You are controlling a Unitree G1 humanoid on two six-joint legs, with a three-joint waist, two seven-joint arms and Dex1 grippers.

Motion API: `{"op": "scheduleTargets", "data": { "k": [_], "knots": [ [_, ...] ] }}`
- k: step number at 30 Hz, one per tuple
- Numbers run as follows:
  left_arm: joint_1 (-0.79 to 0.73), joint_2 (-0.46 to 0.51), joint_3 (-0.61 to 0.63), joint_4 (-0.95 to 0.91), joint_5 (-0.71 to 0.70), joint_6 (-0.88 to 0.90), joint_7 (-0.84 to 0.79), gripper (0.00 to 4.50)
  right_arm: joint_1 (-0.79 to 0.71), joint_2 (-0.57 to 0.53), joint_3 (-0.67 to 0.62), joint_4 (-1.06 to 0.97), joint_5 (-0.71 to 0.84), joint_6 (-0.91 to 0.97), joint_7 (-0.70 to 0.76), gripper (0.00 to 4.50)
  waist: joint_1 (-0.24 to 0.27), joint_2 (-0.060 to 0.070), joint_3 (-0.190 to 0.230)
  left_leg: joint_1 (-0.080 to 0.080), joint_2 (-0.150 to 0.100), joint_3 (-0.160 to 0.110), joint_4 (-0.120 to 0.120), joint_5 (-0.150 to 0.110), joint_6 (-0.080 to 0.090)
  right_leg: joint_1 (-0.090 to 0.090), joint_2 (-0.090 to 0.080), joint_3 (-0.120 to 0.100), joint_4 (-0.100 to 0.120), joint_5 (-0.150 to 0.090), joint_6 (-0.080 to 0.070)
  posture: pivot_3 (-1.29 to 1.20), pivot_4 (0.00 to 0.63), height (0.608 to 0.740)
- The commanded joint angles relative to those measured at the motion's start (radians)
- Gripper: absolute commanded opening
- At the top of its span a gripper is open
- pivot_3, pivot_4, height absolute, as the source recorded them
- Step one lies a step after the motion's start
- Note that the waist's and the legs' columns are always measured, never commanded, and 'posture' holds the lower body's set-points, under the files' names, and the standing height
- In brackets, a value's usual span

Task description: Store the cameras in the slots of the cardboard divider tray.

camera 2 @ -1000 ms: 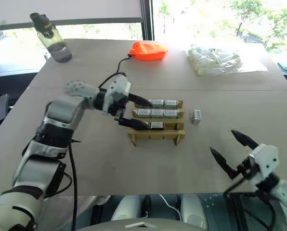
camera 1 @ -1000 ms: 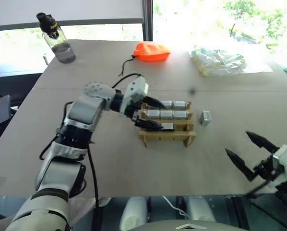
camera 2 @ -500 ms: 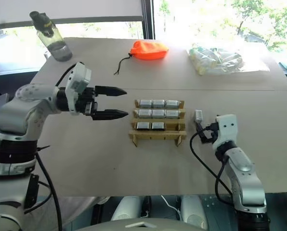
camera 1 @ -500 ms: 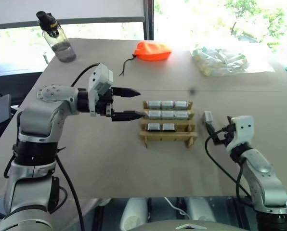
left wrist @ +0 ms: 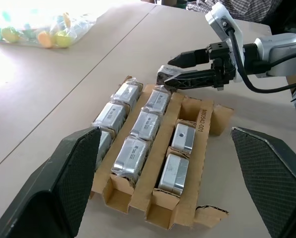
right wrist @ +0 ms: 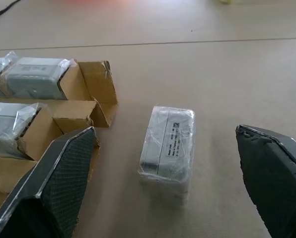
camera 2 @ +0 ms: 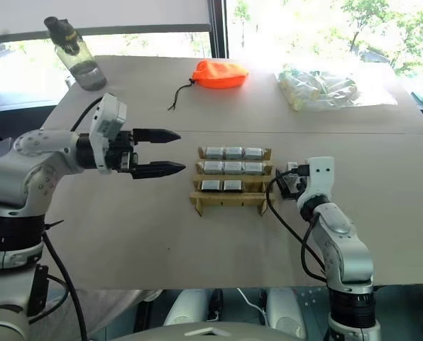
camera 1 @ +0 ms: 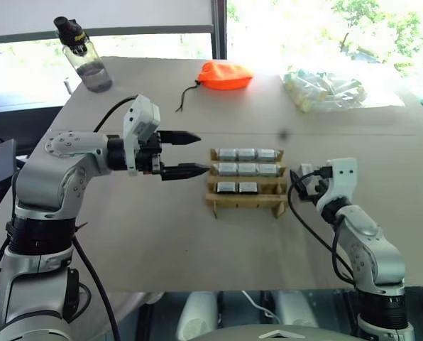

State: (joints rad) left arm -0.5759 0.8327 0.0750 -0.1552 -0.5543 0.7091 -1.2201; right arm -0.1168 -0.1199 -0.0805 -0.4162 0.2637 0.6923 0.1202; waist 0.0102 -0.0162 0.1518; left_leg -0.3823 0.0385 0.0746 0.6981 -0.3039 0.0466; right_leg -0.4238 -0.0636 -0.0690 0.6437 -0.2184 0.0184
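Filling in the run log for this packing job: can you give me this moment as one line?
left end effector: open, empty | right end effector: open, straddling loose silver plastic-wrapped camera on table | brown cardboard divider tray: eight cameras slotted

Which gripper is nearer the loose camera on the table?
Right. The right gripper has its open fingers either side of the loose camera; the left gripper hovers left of the tray.

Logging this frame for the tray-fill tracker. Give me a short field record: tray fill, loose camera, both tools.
tray: cardboard divider tray, three rows of three slots
filled: far two rows full, third row holds two
loose camera: one wrapped camera on the table, off the tray's right end
right tool: right tool open, fingers either side of the loose camera, not closed on it
left tool: left tool open, left of the tray, holding nothing
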Motion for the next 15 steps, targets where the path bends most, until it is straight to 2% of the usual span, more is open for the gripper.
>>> {"op": "scheduleTargets", "data": {
  "k": [1,3,6,8,15],
  "knots": [
    [-0.029,0.004,0.011,-0.023,-0.016,-0.016,0.012,4.5,-0.02,-0.009,-0.02,-0.03,0.015,0.02,-0.007,3.66,0.001,0.0,0.0,0.0,0.0,0.0,0.0,0.0,0.0,0.0,0.0,0.0,0.0,0.0,0.0,0.0,0.15,0.74],
    [-0.034,0.006,0.007,-0.017,-0.011,-0.022,0.012,4.5,-0.018,-0.011,-0.022,-0.028,0.02,0.033,-0.007,2.66,0.001,0.0,0.0,0.0,0.0,0.0,0.0,0.0,0.0,0.0,0.0,0.0,0.0,0.0,0.0,0.0,0.15,0.74],
    [-0.031,0.009,0.004,-0.013,-0.007,-0.03,0.01,4.5,-0.019,-0.014,-0.024,-0.03,0.019,0.036,-0.01,1.44,-0.001,0.0,0.0,0.0,0.0,0.0,0.0,0.0,0.0,0.0,0.0,0.0,0.0,0.0,0.0,0.0,0.15,0.74],
    [-0.029,0.009,0.003,-0.014,-0.008,-0.031,0.011,4.5,-0.019,-0.013,-0.028,-0.037,0.024,0.05,-0.015,0.8,-0.001,0.0,0.0,0.0,0.0,0.0,0.0,0.0,0.0,0.0,0.0,0.0,0.0,0.0,0.0,0.0,0.15,0.74],
    [-0.024,0.006,-0.019,-0.015,-0.012,-0.033,-0.009,4.5,-0.022,-0.061,-0.042,-0.086,0.029,0.079,-0.005,0.78,0.0,0.0,0.0,0.0,0.0,0.0,0.0,0.0,0.0,0.0,0.0,0.0,0.0,0.0,0.0,0.0,0.15,0.74]
  ]
}}
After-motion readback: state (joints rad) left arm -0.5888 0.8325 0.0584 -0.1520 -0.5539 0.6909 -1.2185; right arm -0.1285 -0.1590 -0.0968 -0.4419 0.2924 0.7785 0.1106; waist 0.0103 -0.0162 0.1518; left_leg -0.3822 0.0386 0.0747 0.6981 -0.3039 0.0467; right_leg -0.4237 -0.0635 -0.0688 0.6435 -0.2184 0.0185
